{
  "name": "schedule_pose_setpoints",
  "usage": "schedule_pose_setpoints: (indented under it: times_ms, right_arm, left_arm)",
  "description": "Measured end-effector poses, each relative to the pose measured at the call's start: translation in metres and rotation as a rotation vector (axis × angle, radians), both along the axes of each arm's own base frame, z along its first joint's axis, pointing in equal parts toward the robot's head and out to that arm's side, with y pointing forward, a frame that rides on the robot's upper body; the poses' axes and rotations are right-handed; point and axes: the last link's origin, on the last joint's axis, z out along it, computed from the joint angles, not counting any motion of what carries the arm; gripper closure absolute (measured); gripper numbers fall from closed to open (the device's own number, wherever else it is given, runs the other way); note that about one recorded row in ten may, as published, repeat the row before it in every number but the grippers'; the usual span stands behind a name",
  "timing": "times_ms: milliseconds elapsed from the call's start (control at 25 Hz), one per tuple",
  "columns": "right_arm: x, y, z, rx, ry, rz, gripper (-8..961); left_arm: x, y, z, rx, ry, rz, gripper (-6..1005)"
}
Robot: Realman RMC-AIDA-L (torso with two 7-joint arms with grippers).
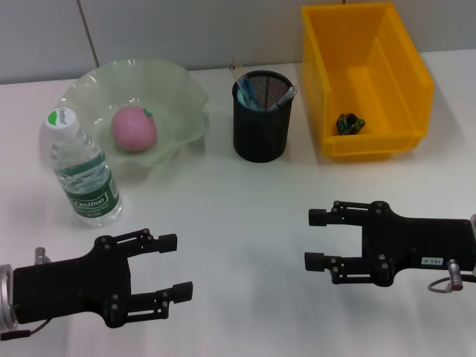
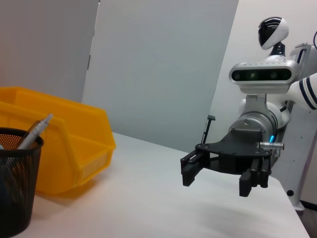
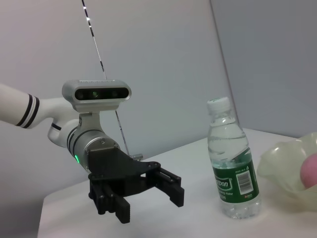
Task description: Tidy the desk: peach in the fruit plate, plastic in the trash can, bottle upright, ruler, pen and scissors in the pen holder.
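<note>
Nearest the robot, the left gripper (image 1: 172, 269) and right gripper (image 1: 315, 239) hover over the white table (image 1: 238, 201), both spread wide and empty. Beyond, the bottle (image 1: 82, 169) stands upright beside the fruit plate (image 1: 182, 97) holding the peach (image 1: 134, 129). The pen holder (image 1: 261, 119) contains pens; crumpled plastic (image 1: 349, 123) lies in the yellow bin (image 1: 401, 67).

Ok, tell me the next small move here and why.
Probably none beyond keeping both arms parked: the peach sits in the fruit plate, the bottle stands upright, the pen holder holds items, and plastic lies in the yellow bin. The left gripper and right gripper hover open, empty.
</note>
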Motion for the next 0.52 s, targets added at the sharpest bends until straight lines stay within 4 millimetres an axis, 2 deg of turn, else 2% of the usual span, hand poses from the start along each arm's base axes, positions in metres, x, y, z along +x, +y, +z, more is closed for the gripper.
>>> schedule_pose_setpoints:
  times_ms: [520]
  right_arm:
    - [-0.0004,0.0009,0.0008,0.004,0.001,0.001,220]
  left_arm:
    - [0.0011,0.0019,0.0030,0.000,0.001,0.004,216]
